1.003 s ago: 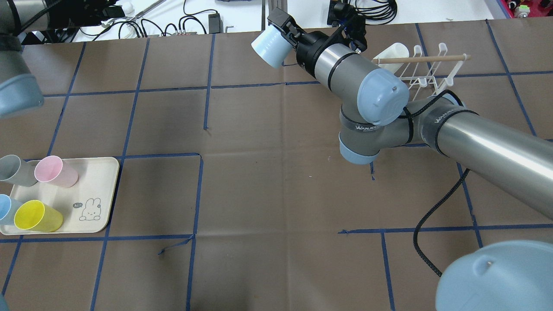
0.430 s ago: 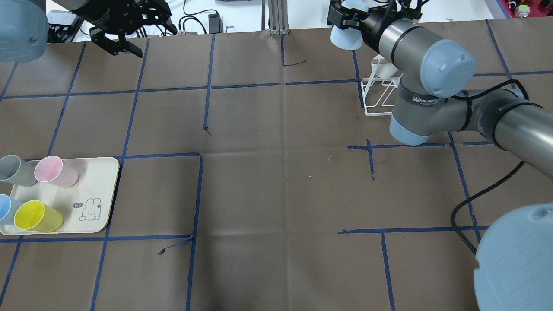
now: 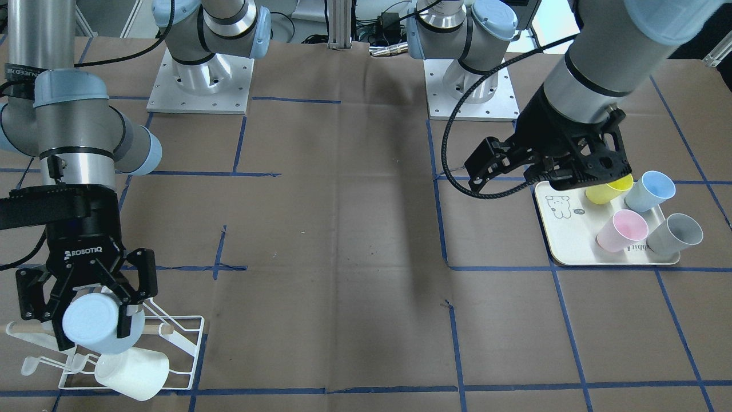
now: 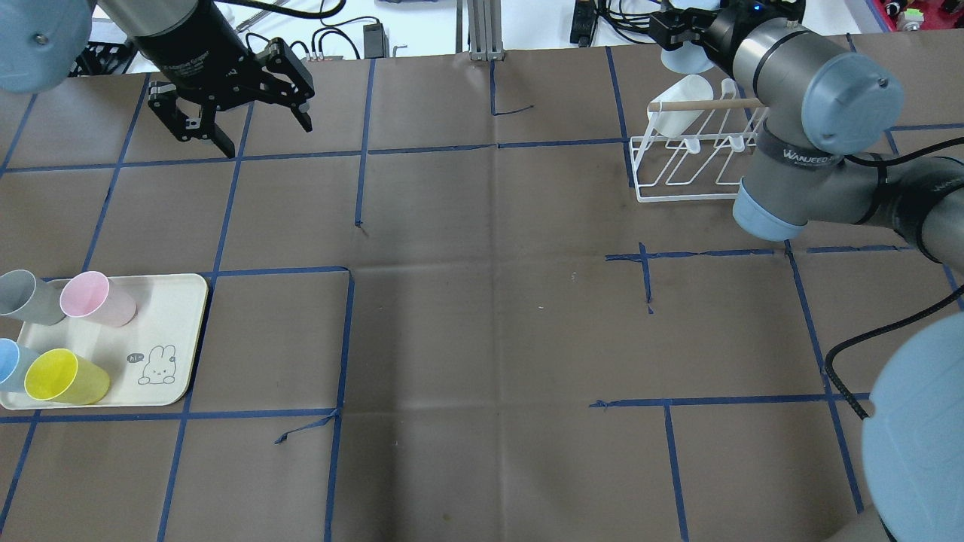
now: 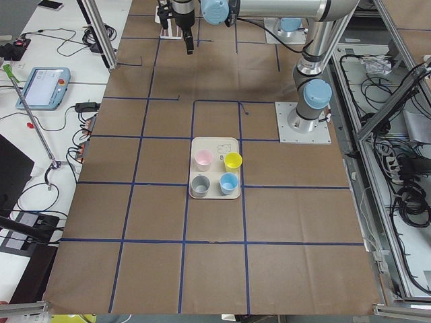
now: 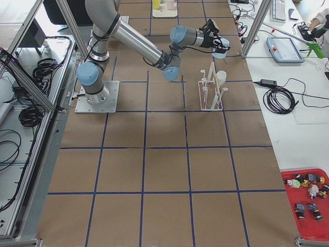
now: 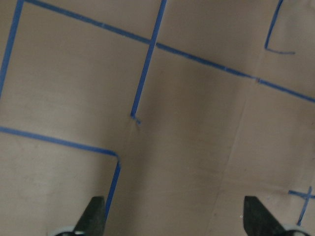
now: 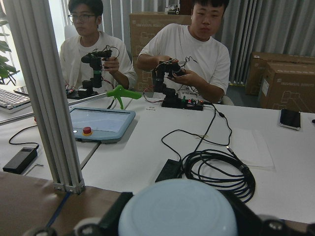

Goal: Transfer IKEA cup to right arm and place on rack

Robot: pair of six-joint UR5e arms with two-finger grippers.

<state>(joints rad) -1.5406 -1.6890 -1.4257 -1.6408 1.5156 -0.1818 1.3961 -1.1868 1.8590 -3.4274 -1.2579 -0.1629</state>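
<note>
My right gripper (image 3: 94, 335) is shut on a pale blue IKEA cup (image 3: 91, 326) and holds it on its side just above the far side of the white wire rack (image 3: 183, 337), over the wooden dowel (image 3: 163, 330). In the overhead view the cup (image 4: 687, 59) and right gripper (image 4: 681, 41) are at the rack's (image 4: 678, 181) far edge. The cup's base fills the bottom of the right wrist view (image 8: 177, 209). A white cup (image 3: 131, 375) lies on the rack. My left gripper (image 4: 265, 139) is open and empty, high over the far left of the table.
A cream tray (image 4: 169, 331) with a bunny drawing sits at the near left, holding yellow (image 4: 64, 376), pink (image 4: 94, 297), grey (image 4: 26, 295) and blue (image 4: 11, 365) cups. Two operators (image 8: 187, 54) sit beyond the table's far edge.
My right arm has swung the pale blue cup rightward from the table's far middle to over the rack. My left gripper has come into view, open, at the far left.
</note>
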